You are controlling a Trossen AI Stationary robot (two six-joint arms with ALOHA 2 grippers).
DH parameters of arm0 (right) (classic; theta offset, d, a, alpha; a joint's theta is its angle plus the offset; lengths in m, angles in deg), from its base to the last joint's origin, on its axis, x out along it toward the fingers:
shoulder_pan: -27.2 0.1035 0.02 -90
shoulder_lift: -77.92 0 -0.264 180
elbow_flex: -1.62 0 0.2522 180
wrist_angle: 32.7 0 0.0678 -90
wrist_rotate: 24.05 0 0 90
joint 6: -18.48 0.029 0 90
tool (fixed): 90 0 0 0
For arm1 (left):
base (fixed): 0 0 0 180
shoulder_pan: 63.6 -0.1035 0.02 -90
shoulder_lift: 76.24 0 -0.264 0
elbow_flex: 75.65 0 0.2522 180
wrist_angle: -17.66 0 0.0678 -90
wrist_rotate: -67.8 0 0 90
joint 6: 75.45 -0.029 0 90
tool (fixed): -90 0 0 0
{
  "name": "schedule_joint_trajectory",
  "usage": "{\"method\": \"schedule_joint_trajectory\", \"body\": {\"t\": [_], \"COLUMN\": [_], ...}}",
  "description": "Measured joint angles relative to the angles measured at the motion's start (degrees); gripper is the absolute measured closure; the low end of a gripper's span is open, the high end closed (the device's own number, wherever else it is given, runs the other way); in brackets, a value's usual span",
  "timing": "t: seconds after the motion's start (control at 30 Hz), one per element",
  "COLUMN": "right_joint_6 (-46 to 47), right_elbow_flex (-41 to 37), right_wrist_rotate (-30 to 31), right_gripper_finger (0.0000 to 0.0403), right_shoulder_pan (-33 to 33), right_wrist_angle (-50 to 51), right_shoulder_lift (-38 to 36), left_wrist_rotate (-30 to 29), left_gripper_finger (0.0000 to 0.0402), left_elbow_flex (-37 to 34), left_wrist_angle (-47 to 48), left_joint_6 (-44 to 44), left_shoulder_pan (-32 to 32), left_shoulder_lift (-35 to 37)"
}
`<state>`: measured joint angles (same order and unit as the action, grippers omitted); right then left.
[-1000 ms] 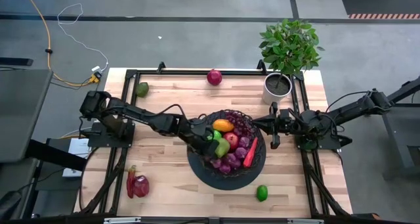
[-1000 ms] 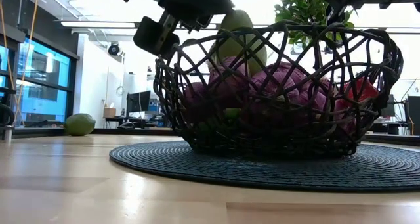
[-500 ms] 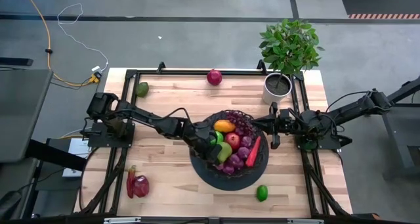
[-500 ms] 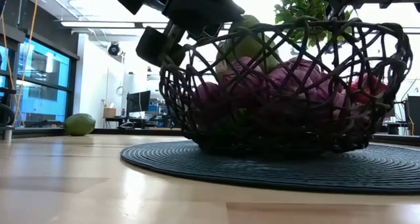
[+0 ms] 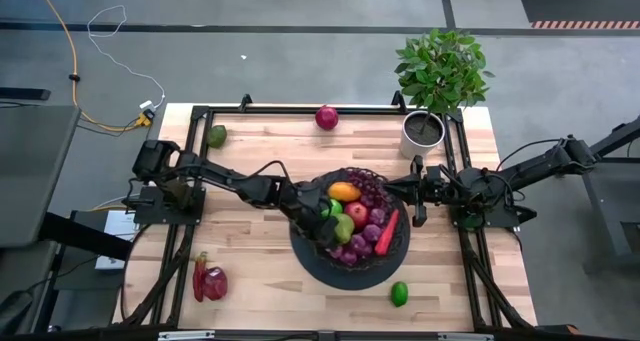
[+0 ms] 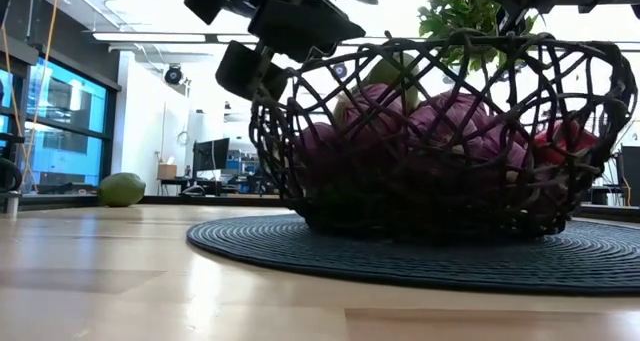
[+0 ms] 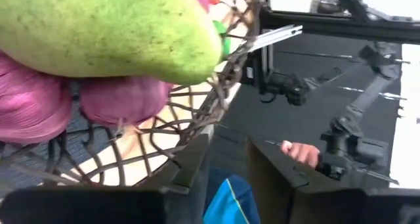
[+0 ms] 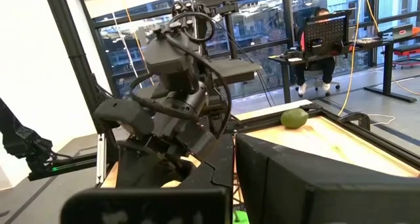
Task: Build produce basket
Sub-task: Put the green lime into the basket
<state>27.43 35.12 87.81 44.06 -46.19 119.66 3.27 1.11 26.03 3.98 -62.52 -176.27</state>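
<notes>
The left arm extends across the table, its left gripper (image 5: 325, 217) over the left side of the basket (image 5: 395, 249); whether its fingers grip or gape cannot be told. The right gripper (image 5: 415, 193) waits at the basket's right rim, fingers shut. The black wire basket sits mid-table on a round mat (image 5: 348, 273), holding a green pear (image 5: 343, 226), purple grapes (image 5: 358, 247), an orange fruit (image 5: 342, 192) and a red pepper (image 5: 384, 232).

Left hand (image 5: 322, 217) above basket's left rim

Two dark jointed arms (image 5: 230, 184), black looping cables.
</notes>
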Motion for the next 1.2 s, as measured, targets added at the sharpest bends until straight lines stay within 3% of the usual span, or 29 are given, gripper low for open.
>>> {"method": "schedule_joint_trajectory", "body": {"t": [0.3, 0.53, 0.7, 0.9, 1.03, 1.2], "right_joint_6": [0.0, -0.08, -1.92, -1.92, -1.93, -1.92], "right_elbow_flex": [0.0, 0.0, 0.02, 0.02, 0.02, 0.02], "right_wrist_rotate": [0.0, -0.04, -1.07, -1.08, -1.07, 0.46], "right_gripper_finger": [0.0403, 0.0403, 0.0403, 0.0403, 0.0403, 0.0403], "right_shoulder_pan": [0.0, 0.0, 0.0, 0.0, 0.0, 0.0], "right_wrist_angle": [-0.01, -0.48, -2.39, -5.0, -6.13, -7.72], "right_shoulder_lift": [0.0, -0.02, -0.02, -0.01, 0.0, -0.02], "left_wrist_rotate": [9.23, 7.69, -5.11, -24.69, -35.11, -42.67], "left_gripper_finger": [0.0254, 0.0239, 0.0238, 0.0238, 0.0238, 0.0238], "left_elbow_flex": [-0.13, -0.1, -0.07, -5.04, -15.21, -32.44], "left_wrist_angle": [-2.12, 0.51, 6.93, 7.38, -0.28, -15.57], "left_joint_6": [-0.39, -11.28, -28.12, -47.87, -53.11, -54.61], "left_shoulder_pan": [-4.82, -11.59, -15.85, -13.62, -9.46, -4.58], "left_shoulder_lift": [2.4, 11.18, 21.84, 36.6, 45.9, 56.37]}}
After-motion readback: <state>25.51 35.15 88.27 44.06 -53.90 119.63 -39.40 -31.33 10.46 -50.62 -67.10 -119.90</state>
